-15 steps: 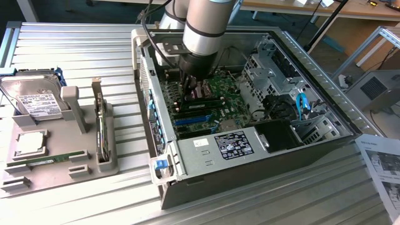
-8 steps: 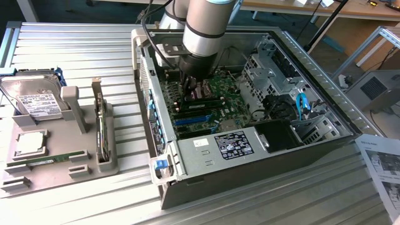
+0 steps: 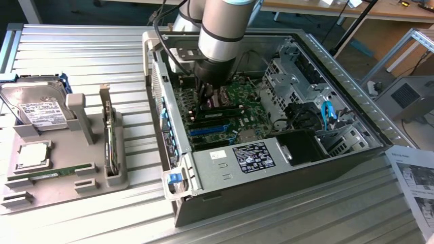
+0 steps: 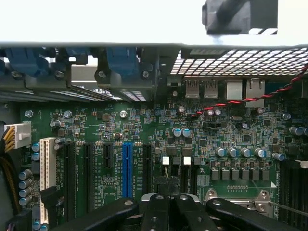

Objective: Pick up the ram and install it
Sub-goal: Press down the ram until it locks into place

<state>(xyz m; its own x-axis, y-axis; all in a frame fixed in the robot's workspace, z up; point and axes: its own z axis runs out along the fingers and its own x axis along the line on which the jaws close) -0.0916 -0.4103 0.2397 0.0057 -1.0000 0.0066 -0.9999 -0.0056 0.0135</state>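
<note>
Your black end effector (image 3: 203, 94) is down inside the open grey computer case (image 3: 339, 86), its fingers closed together and gripping nothing, low over the green motherboard (image 4: 144, 125). The long thin green ram stick (image 3: 51, 173) lies in the grey holder tray (image 3: 95, 190) on the counter, well apart.

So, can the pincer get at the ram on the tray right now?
Probably, but not directly: the ram lies uncovered on the grey tray, while the shut pincer sits deep inside the computer case.
</note>
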